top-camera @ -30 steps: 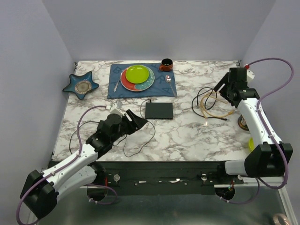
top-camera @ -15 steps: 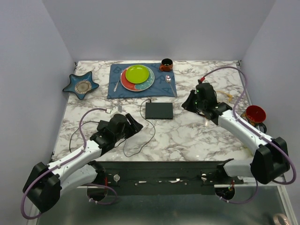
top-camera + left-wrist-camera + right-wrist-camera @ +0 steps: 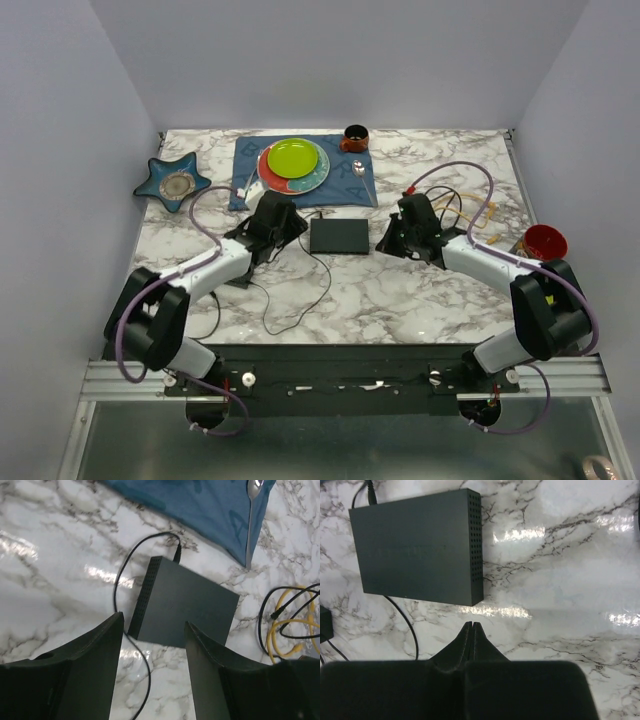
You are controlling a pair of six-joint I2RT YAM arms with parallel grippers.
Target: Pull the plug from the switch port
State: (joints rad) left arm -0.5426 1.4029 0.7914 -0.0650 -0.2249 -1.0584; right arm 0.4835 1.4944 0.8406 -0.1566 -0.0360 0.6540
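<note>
The flat matte-black rectangular switch (image 3: 339,236) lies flat near the middle of the white marble-patterned worktop (image 3: 400,300), just in front of the blue cloth mat (image 3: 355,186). Its small black plug (image 3: 176,554) is still seated at the far corner on the left arm's side, and the thin black cord (image 3: 117,587) curves away from it in a loose loop over the marble. The two arms flank the box, one at each short end, which looks like a division of labour. The left hand (image 3: 152,622) is partly open and grips nothing. It is aimed over the perforated near end of the switch, with the plug a little beyond its fingertips, probably so the fingers can reach on and close around the plug body rather than the slack cord. The right hand (image 3: 471,625) has its two fingers pressed together with nothing between them. It sits close to the opposite vented end without touching it, most likely to act as a blunt stop or press that keeps the light box from sliding when the plug is pulled. Neither hand is in contact with the switch yet.
</note>
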